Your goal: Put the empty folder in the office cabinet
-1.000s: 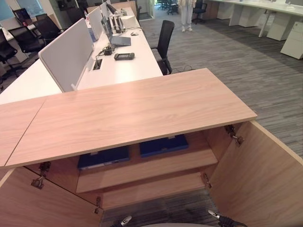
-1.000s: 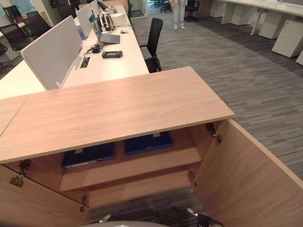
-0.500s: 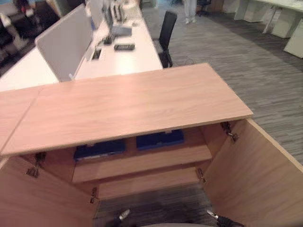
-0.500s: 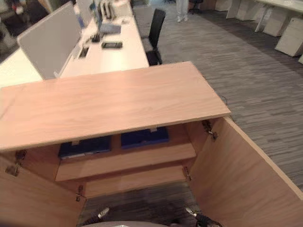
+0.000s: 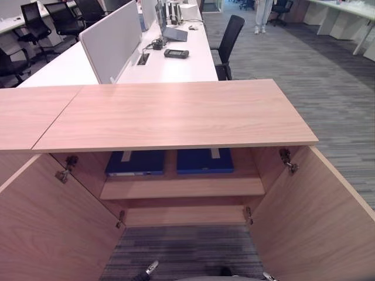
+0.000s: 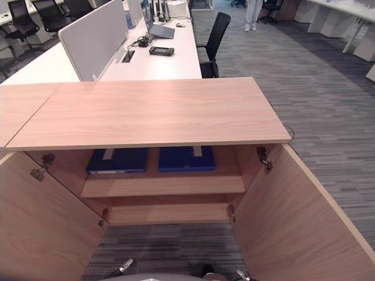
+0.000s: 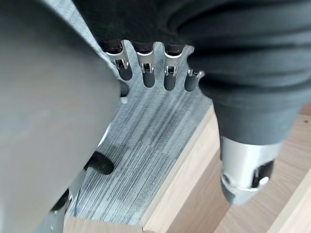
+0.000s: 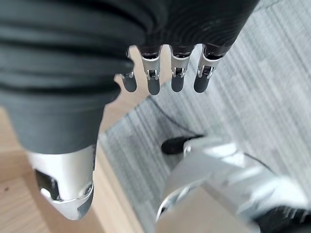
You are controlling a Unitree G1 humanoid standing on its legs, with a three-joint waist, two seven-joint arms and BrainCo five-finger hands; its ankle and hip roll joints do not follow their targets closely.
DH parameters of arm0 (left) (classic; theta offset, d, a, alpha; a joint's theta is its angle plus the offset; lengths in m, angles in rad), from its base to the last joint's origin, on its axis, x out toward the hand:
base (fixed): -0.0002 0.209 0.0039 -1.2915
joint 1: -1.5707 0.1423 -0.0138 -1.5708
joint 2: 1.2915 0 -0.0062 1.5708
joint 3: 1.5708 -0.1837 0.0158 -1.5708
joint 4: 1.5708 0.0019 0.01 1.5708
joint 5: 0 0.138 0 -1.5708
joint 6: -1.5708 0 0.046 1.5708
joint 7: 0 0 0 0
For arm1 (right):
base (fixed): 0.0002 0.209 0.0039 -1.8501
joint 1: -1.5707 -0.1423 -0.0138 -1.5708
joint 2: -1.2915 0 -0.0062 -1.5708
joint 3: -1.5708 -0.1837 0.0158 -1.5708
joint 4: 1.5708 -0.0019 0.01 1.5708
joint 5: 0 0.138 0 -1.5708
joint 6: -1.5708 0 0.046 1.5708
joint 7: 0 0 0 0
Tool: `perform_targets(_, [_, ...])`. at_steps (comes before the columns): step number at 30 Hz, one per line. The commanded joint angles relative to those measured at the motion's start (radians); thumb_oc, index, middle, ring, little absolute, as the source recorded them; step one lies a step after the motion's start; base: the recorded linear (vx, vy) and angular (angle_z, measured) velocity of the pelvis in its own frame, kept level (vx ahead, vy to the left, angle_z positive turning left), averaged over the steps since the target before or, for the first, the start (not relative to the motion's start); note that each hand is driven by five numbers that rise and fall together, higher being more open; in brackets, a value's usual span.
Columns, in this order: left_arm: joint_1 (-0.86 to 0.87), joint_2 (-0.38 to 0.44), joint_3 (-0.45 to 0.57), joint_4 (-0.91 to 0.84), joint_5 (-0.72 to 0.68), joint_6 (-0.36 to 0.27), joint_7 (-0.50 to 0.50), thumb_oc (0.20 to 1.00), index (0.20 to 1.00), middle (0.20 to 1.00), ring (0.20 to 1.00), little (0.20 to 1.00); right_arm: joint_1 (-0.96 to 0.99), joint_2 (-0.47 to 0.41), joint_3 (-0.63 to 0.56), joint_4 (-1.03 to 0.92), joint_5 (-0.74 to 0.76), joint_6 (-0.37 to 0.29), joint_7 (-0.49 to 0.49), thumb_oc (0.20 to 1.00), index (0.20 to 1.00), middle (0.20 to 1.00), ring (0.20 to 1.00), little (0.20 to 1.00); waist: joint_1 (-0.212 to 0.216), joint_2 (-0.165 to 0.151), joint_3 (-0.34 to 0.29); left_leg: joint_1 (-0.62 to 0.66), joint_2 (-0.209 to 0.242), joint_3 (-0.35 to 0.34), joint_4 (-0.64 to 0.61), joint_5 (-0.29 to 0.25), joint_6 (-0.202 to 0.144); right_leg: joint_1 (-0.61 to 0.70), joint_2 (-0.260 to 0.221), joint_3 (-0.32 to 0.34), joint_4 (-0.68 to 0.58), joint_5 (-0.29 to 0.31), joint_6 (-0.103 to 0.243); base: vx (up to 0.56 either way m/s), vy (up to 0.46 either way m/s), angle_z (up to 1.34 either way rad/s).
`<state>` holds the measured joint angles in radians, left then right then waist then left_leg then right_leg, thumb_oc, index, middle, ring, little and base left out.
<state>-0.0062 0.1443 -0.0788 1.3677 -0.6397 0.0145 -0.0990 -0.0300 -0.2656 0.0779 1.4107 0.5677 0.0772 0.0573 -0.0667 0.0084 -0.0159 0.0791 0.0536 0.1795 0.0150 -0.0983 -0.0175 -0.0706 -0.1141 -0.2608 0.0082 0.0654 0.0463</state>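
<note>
The wooden office cabinet (image 5: 176,114) stands in front of me with both doors swung wide. Two dark blue folders lie flat side by side on its upper shelf (image 5: 181,188): one on the left (image 5: 136,163) and one on the right (image 5: 204,160), their back halves hidden under the cabinet top. My left hand (image 7: 146,73) hangs low over the grey carpet by the cabinet's edge, fingers straight, holding nothing. My right hand (image 8: 177,77) hangs the same way, open, with nothing in it.
The left door (image 5: 53,228) and right door (image 5: 316,216) flank the opening. A lower shelf (image 5: 184,215) sits under the folders. Behind the cabinet is a white desk (image 5: 176,67) with a grey partition (image 5: 111,38), a black chair (image 5: 225,41) and a person standing far back (image 5: 262,14).
The whole picture has shifted, so the camera has moved and now faces the cabinet squarely. The two folders lie where they were.
</note>
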Motion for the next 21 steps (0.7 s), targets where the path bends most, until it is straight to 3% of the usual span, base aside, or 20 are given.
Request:
perform_targets(1, [0.026,-0.008,0.032,0.014,0.058,-0.005,-0.002,1.000,1.000,1.000,1.000,1.000,-0.099,0.017,-0.013,0.035,-0.003,-0.003,0.004,1.000,1.000,1.000,1.000,1.000,0.013,-0.037,0.008,-0.043,-0.028,-0.041,0.032,-0.043,-0.044,0.039,0.010,0.012,-0.095,-0.034,0.086,-0.01,0.174,-0.22])
perform_targets(7, [0.014,0.002,0.048,0.041,0.083,-0.004,0.003,1.000,1.000,1.000,1.000,1.000,-0.100,0.042,-0.014,0.026,0.009,0.001,-0.004,1.000,1.000,1.000,1.000,1.000,-0.012,-0.024,-0.008,0.005,-0.053,-0.005,-0.056,-0.022,-0.028,0.010,0.004,0.053,-0.095,-0.014,0.106,0.01,0.087,-0.31])
perform_targets(21, [-0.022,-0.005,-0.016,0.025,0.148,-0.016,-0.001,1.000,1.000,1.000,1.000,1.000,-0.079,0.052,-0.012,0.028,-0.021,-0.004,-0.021,1.000,1.000,1.000,1.000,1.000,-0.041,-0.024,-0.023,0.019,-0.068,0.013,-0.100,-0.006,-0.017,-0.022,-0.008,0.084,-0.095,0.010,0.128,-0.01,0.025,-0.11])
